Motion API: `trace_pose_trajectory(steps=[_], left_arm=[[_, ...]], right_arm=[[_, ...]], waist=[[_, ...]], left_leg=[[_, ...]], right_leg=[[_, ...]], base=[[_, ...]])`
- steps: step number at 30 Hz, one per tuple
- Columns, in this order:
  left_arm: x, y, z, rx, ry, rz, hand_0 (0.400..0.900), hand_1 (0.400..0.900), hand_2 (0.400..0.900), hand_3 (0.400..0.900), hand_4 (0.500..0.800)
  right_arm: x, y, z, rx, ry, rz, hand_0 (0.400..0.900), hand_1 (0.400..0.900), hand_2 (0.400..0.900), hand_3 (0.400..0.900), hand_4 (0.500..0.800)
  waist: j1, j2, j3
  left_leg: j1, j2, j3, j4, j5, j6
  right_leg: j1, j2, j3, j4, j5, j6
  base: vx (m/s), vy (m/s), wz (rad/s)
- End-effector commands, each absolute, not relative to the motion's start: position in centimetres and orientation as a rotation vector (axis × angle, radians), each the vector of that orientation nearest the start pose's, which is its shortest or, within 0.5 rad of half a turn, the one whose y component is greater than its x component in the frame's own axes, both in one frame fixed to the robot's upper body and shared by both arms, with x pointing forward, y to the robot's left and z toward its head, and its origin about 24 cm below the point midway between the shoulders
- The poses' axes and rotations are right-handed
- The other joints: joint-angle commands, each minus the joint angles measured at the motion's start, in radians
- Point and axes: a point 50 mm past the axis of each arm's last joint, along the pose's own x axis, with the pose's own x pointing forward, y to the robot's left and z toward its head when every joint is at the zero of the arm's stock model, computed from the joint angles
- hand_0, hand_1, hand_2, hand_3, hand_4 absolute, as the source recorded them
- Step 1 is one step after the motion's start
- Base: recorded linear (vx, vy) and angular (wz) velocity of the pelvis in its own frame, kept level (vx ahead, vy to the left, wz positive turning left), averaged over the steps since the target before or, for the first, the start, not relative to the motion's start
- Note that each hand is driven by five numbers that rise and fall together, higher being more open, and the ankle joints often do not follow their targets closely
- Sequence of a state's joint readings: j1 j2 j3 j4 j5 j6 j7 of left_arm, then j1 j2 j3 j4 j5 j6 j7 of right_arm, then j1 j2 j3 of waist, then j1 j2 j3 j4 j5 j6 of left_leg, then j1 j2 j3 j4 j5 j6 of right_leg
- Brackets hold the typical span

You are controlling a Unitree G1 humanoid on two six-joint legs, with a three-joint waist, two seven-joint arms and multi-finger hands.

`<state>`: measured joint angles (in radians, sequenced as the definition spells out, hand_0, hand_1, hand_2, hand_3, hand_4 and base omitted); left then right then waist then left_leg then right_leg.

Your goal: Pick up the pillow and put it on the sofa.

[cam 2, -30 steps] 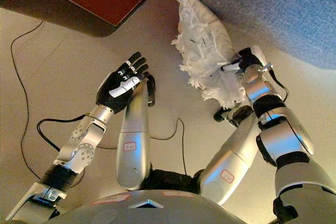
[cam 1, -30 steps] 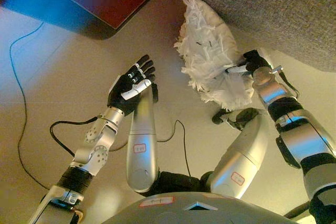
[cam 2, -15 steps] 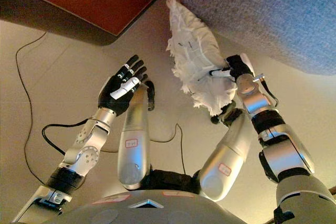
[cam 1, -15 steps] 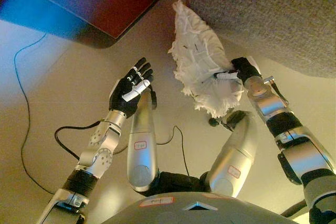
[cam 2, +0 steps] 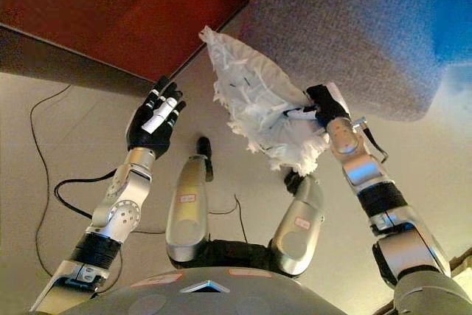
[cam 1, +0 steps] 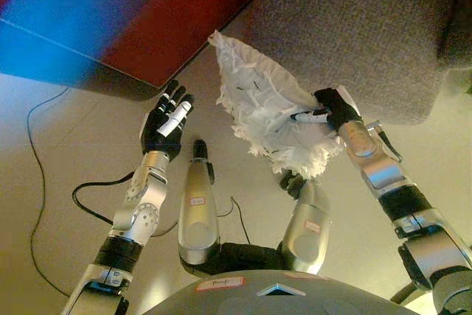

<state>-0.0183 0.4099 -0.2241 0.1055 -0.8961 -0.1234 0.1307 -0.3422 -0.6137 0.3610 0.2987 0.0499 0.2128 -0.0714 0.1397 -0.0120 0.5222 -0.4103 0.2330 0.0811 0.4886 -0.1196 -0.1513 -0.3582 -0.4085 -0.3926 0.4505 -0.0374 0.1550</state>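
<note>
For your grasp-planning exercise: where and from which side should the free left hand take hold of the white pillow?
The pillow hangs from the right hand, pinched at its right edge. The open left hand is best brought in from the left, onto the free frilled edge facing it.

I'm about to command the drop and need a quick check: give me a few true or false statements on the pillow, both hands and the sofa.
1. The right hand is shut on the white fringed pillow. True.
2. The left hand also grips the pillow. False: it is open and apart from the pillow, on its left.
3. The pillow lies flat on the grey sofa. False: it hangs from the right hand at the sofa's front edge, partly over the floor.
4. A dark red piece of furniture shows to the left of the sofa. True.
</note>
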Motion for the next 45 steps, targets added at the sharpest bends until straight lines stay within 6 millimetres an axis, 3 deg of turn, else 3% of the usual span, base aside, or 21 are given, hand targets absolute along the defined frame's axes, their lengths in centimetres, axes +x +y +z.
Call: trace_pose_trajectory(steps=[1, 7, 11, 21, 25, 31, 38, 39, 45], left_arm=[[24.8, 20.4, 4.4, -0.393, 0.029, 0.044, 0.900, 0.900, 0.900, 0.900, 0.800], [23.2, 21.4, 2.2, -0.422, 0.120, 0.148, 0.900, 0.900, 0.900, 0.900, 0.800], [22.1, 22.1, 1.0, -0.437, 0.162, 0.216, 0.900, 0.900, 0.900, 0.900, 0.800], [21.1, 22.4, -0.1, -0.446, 0.212, 0.245, 0.900, 0.900, 0.900, 0.900, 0.800], [21.0, 22.6, -0.4, -0.449, 0.234, 0.252, 0.900, 0.900, 0.900, 0.900, 0.800], [20.2, 22.9, -0.9, -0.428, 0.271, 0.200, 0.900, 0.900, 0.900, 0.900, 0.800], [19.7, 23.8, 0.1, -0.414, 0.273, 0.153, 0.900, 0.900, 0.900, 0.900, 0.800], [19.8, 23.8, 0.4, -0.408, 0.277, 0.137, 0.900, 0.900, 0.900, 0.900, 0.800], [20.5, 24.1, 1.5, -0.379, 0.273, 0.089, 0.900, 0.900, 0.900, 0.900, 0.800]], right_arm=[[31.2, -20.9, 15.7, -0.703, -0.317, 0.060, 0.400, 0.400, 0.400, 0.400, 0.500], [28.0, -21.5, 16.1, -0.770, -0.412, 0.049, 0.400, 0.400, 0.400, 0.400, 0.500], [25.8, -21.8, 17.4, -0.814, -0.521, 0.004, 0.400, 0.400, 0.400, 0.400, 0.500], [23.9, -22.9, 20.7, -0.834, -0.658, -0.085, 0.400, 0.400, 0.400, 0.400, 0.500], [24.2, -23.4, 21.0, -0.826, -0.612, -0.082, 0.400, 0.400, 0.400, 0.400, 0.500], [26.8, -26.7, 20.5, -0.822, -0.408, -0.132, 0.400, 0.400, 0.400, 0.400, 0.500], [31.4, -32.3, 21.1, -0.860, -0.167, -0.320, 0.400, 0.400, 0.400, 0.400, 0.500], [32.1, -33.9, 21.6, -0.840, -0.102, -0.373, 0.400, 0.400, 0.400, 0.400, 0.500], [33.5, -38.4, 23.8, -0.783, 0.095, -0.585, 0.400, 0.400, 0.400, 0.400, 0.500]], waist=[[-0.005, -0.065, -0.100], [-0.024, -0.078, -0.173], [-0.046, -0.077, -0.240], [-0.061, -0.064, -0.350], [-0.057, -0.064, -0.366], [-0.021, -0.072, -0.388], [0.066, -0.073, -0.387], [0.091, -0.074, -0.387], [0.188, -0.074, -0.376]], left_leg=[[0.119, 0.000, 0.052, -0.096, 0.029, 0.067], [0.261, -0.014, 0.102, -0.233, 0.050, 0.069], [0.345, -0.030, 0.142, -0.313, 0.057, 0.077], [0.472, -0.057, 0.193, -0.464, 0.078, 0.076], [0.491, -0.060, 0.194, -0.493, 0.087, 0.072], [0.508, -0.059, 0.175, -0.505, 0.092, 0.062], [0.511, -0.052, 0.127, -0.502, 0.108, 0.043], [0.509, -0.051, 0.116, -0.503, 0.114, 0.038], [0.485, -0.030, 0.046, -0.500, 0.117, 0.008]], right_leg=[[0.108, -0.031, -0.028, -0.196, 0.143, 0.040], [0.241, -0.002, -0.034, -0.338, 0.200, 0.069], [0.294, 0.013, -0.037, -0.393, 0.231, 0.083], [0.361, 0.046, -0.060, -0.447, 0.235, 0.087], [0.371, 0.056, -0.068, -0.447, 0.226, 0.085], [0.410, 0.075, -0.099, -0.471, 0.199, 0.075], [0.460, 0.091, -0.152, -0.487, 0.181, 0.064], [0.469, 0.093, -0.168, -0.489, 0.179, 0.063], [0.504, 0.118, -0.203, -0.500, 0.154, 0.069]], base=[[0.07, -0.041, -0.13], [0.11, 0.007, -0.08], [0.08, 0.057, -0.12], [0.07, 0.047, 0.05], [0.07, 0.004, 0.12], [0.12, -0.032, 0.19], [0.12, -0.042, 0.21], [0.11, -0.056, 0.29], [0.09, -0.109, 0.33]])
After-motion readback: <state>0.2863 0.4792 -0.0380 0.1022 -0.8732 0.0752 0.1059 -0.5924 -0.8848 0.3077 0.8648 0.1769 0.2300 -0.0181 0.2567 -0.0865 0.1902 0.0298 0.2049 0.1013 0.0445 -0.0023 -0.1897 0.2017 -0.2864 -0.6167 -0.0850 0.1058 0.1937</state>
